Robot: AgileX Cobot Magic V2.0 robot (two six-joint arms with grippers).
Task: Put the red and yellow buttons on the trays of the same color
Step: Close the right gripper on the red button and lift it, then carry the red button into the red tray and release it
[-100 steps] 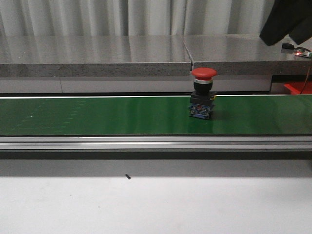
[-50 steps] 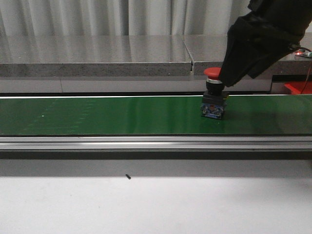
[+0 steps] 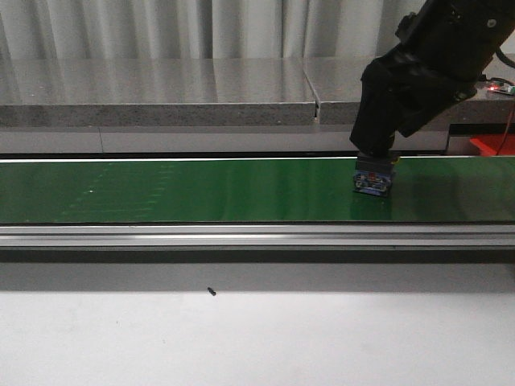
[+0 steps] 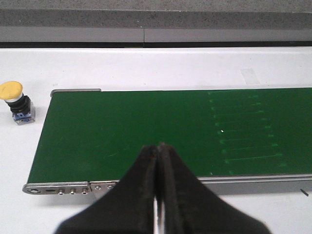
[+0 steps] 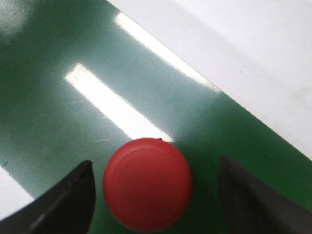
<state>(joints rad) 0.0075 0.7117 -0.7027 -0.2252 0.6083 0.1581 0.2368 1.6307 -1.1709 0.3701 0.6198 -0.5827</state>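
Observation:
A red button point(image 5: 147, 184) with a round cap stands upright on the green belt point(image 3: 201, 189). In the front view only its blue base point(image 3: 372, 179) shows below my right arm. My right gripper point(image 5: 155, 195) is open, and its two fingers stand either side of the cap without touching it. A yellow button point(image 4: 16, 101) stands on the white table beside the belt's end in the left wrist view. My left gripper point(image 4: 159, 148) is shut on nothing, over the belt's near rail. No tray is in view.
A grey stone ledge point(image 3: 161, 88) runs behind the belt. The belt's aluminium rail point(image 3: 241, 235) lies along its front edge, with white table point(image 3: 257, 338) before it. Something red point(image 3: 492, 145) sits at the far right edge.
The red button has ridden the belt rightward. My right arm has come down from the upper right over the button and now hides its cap in the front view.

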